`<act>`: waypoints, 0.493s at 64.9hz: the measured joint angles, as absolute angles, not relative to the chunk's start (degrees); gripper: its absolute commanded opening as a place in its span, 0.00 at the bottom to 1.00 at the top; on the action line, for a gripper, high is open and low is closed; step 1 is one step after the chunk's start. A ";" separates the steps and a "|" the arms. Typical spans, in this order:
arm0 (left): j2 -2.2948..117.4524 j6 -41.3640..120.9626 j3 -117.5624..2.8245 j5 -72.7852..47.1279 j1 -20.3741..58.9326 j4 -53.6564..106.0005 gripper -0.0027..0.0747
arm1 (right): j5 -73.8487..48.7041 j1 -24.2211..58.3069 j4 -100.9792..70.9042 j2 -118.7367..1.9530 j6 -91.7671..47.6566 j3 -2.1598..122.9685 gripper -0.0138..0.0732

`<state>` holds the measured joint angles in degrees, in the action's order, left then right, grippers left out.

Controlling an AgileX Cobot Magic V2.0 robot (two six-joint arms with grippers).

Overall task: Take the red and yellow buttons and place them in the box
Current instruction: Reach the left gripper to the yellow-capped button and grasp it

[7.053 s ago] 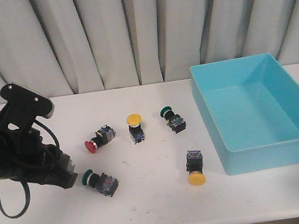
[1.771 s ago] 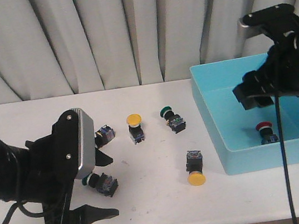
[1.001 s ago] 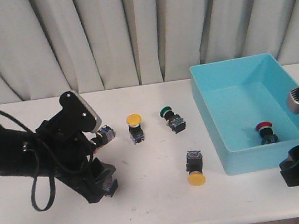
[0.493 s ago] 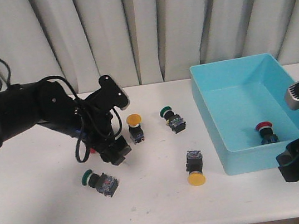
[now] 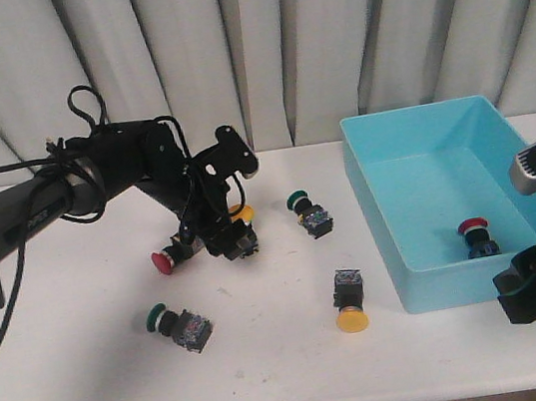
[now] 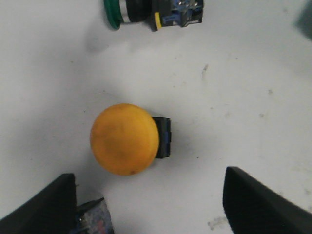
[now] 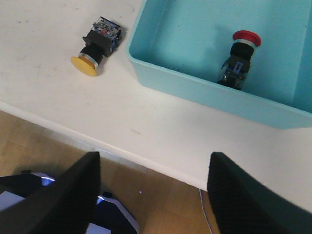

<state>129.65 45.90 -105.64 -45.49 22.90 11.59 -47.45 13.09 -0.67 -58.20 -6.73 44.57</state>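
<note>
Yellow mushroom-cap push button on its black blocky body (image 6: 127, 138) is what I'm on now, sitting on the white table (image 5: 292, 358) right under my left gripper (image 6: 146, 204), fingers spread wide with nothing in them. The light-blue plastic box (image 5: 386, 243) is off at 3 o'clock, one red button (image 5: 474, 235) already inside. Next I'd drop straight down and close on the body, not the cap. Right gripper (image 7: 153, 195) is open and idle.
</note>
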 measured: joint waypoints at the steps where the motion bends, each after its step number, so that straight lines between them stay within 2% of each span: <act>1: 130.52 45.90 -106.39 -45.92 22.73 11.59 0.80 | -47.45 13.09 -0.67 -58.20 -6.73 44.57 0.68; 20: 139.20 46.15 -117.99 -50.89 22.50 13.34 0.80 | -47.45 13.09 -1.08 -58.20 -6.73 44.57 0.68; 32: 141.39 46.20 -120.82 -51.46 22.56 14.24 0.78 | -47.45 13.09 -1.41 -58.20 -6.73 44.57 0.68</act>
<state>141.39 46.20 -120.82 -51.46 22.56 14.24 -47.45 13.09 -1.41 -58.20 -6.73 44.57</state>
